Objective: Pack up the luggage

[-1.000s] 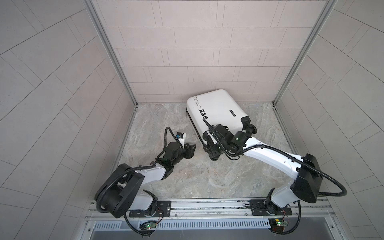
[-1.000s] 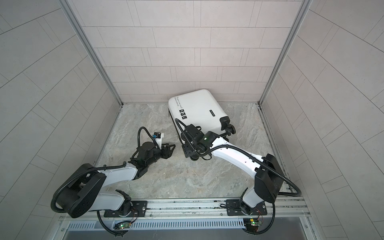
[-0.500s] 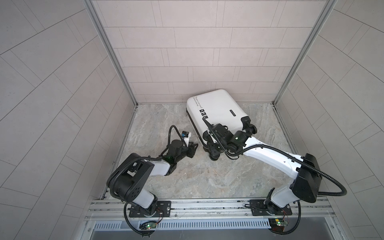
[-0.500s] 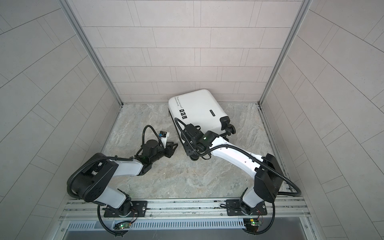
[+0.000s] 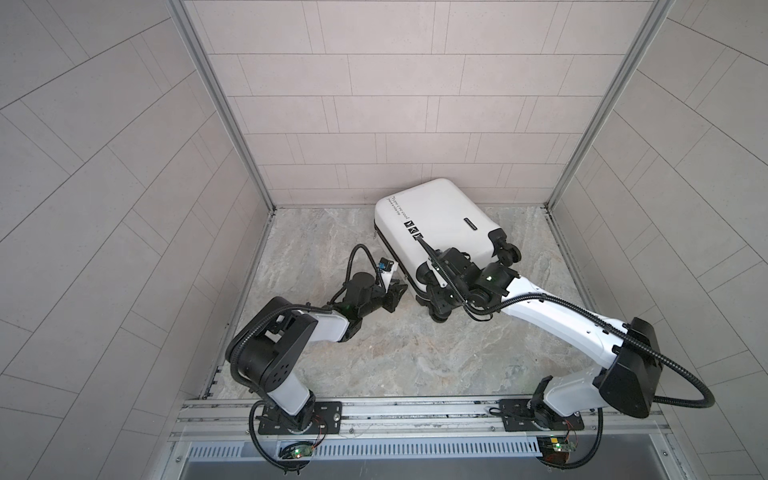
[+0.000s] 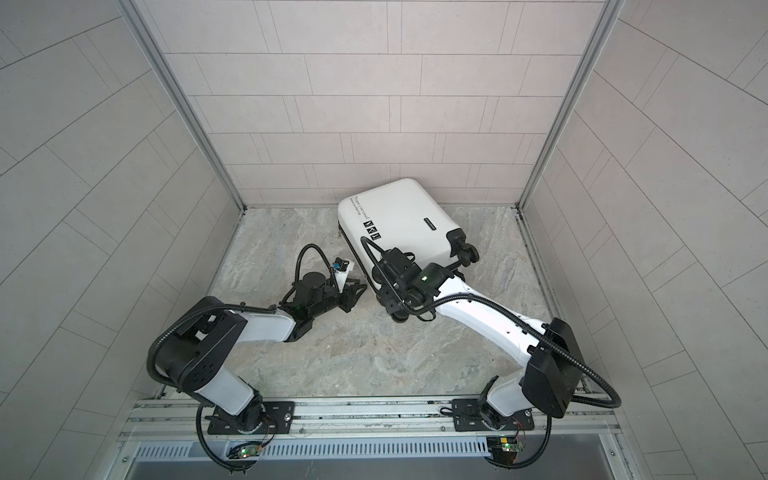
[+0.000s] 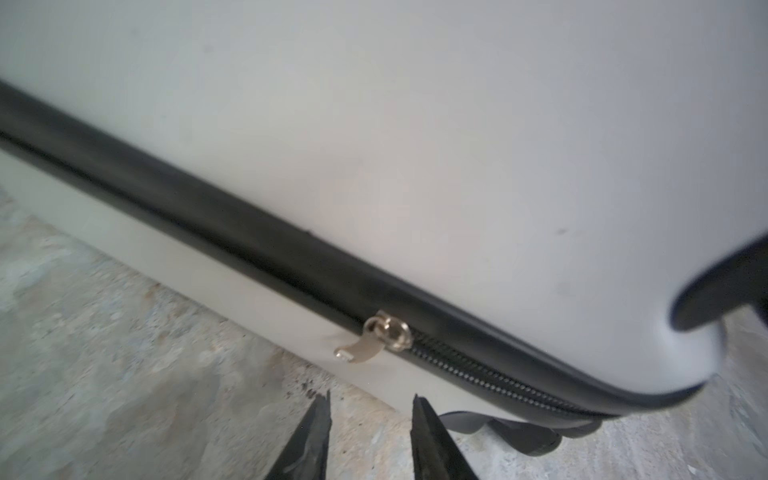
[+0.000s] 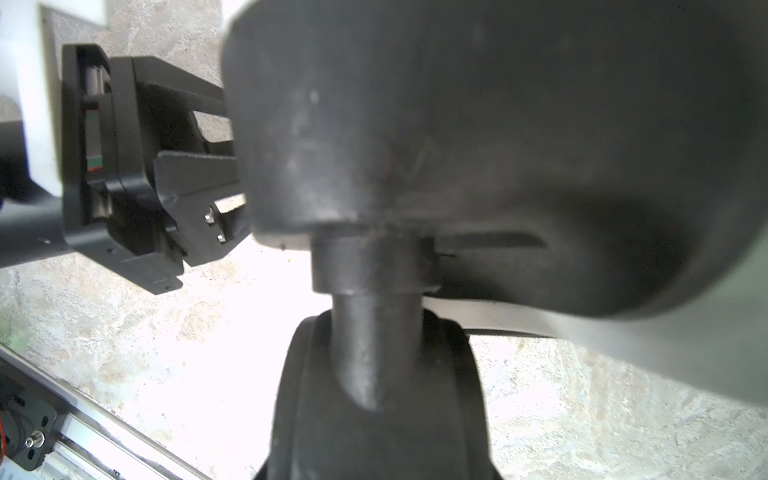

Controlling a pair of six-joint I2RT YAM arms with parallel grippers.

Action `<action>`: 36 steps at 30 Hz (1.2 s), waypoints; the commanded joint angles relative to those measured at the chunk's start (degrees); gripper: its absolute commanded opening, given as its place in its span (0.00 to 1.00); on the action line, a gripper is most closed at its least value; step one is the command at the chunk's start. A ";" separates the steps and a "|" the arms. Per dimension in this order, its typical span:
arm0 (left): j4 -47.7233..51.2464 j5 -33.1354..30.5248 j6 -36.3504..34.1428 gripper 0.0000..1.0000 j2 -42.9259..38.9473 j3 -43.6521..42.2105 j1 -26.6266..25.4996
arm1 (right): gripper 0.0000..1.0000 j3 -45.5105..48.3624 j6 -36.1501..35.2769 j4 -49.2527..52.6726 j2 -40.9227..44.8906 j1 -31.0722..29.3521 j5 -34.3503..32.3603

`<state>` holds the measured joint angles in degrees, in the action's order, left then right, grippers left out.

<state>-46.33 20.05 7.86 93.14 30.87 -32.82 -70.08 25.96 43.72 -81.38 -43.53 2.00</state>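
Item, zip-closing step, as I judge it: my left gripper (image 7: 371, 400), jaws slightly apart and empty; zipper pull (image 7: 365, 343) just ahead on the shut luggage (image 7: 415, 145); right gripper (image 5: 436, 305) at a wheel, grip unclear; next I must pinch that small pull squarely.

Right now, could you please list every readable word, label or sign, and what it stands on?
"Type ... cool", middle unclear: large print on the white suitcase lid.
Smaller line beneath: too small.
Three black icon squares: no letters legible.
Black badge: too small.
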 commanded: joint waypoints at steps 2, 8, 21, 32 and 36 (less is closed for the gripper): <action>-0.96 1.31 -4.40 0.38 1.83 1.91 -1.17 | 0.07 0.22 1.22 -1.01 6.64 2.44 -1.76; -3.06 -0.11 -5.39 0.38 3.84 2.26 -1.20 | 0.07 3.32 0.42 -0.57 9.72 6.44 0.06; -6.17 0.59 -5.72 0.36 6.59 4.02 -1.74 | 0.07 4.52 0.31 -0.28 10.28 8.33 1.60; -7.73 0.94 -5.86 0.32 7.84 4.28 -1.73 | 0.07 3.56 0.46 0.13 9.86 8.36 1.43; -7.37 1.25 -6.38 0.26 8.23 4.86 -1.76 | 0.07 3.41 0.43 0.22 9.67 8.35 1.34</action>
<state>-51.86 20.43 2.96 100.71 34.24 -34.28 -64.20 21.04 44.27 -74.37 -36.69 8.03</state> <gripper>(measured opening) 0.269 0.426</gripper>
